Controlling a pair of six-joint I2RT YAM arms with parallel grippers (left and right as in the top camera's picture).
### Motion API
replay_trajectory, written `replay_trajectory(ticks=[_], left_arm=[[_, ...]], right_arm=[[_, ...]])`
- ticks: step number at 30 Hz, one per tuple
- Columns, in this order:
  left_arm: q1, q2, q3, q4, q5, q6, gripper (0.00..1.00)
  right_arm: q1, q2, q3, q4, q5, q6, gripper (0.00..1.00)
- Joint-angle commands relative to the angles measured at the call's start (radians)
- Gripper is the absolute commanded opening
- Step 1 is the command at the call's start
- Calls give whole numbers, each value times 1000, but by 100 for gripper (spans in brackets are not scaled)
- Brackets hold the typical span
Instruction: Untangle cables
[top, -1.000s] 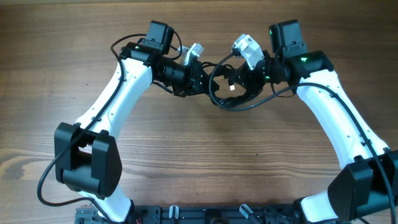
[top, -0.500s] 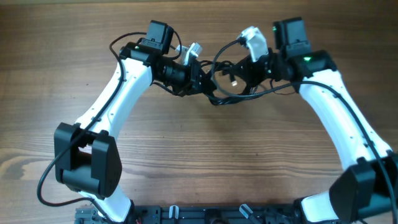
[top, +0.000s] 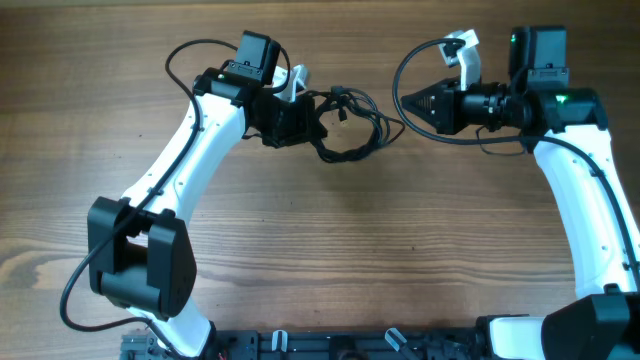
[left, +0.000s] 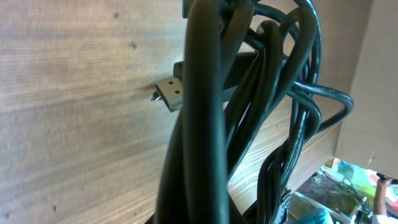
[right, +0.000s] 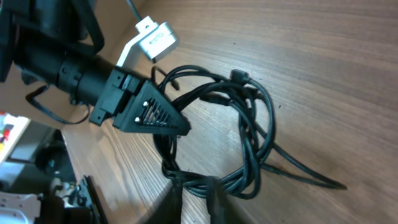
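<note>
Left gripper (top: 305, 118) clamped tight on tangled black cables (top: 350, 130); loops held up above wooden table (top: 300, 250) near far edge, just beside its tip. Metal plug (left: 171, 93) jutting from bundle. Right gripper (top: 405, 100) apart to the right, jaws together, holding nothing.

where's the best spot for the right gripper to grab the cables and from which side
Probably the outer loop, on the side of the cables away from the left gripper, coming in from the robot's right. The left gripper clamps the bundle's other end, so the loops fan out loose toward the right gripper, which is shut and apart from them.
</note>
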Motion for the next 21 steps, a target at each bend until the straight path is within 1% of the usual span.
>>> replay_trajectory(ticks=[1,2,5,6,8,12,13,15,18,21], left_arm=[[5,0,3,52,84,97,4],[5,0,3,71,112,99,4],[5,0,3,98,130,91,4],[5,0,3,102,134,85,4],[5,0,3,101,134,23,4],[5,0,3,105,134,-138,4],[5,0,3,106,134,-167,4],[3,0,3,114,134,-208,4],[-8,0,3,132,134,-225,4],[-23,0,3,147,134,-225,4]], right_arm=[[26,-3,23,24,6,157,29],[36,-3,22,42,22,236,35],[65,-3,22,91,80,438,36],[79,-2,22,109,120,537,36],[109,-2,22,139,171,681,36],[190,11,22,187,277,923,33],[209,17,22,193,306,970,33],[248,33,22,196,379,1089,28],[292,64,19,196,478,1248,25],[307,98,18,199,525,1338,18]])
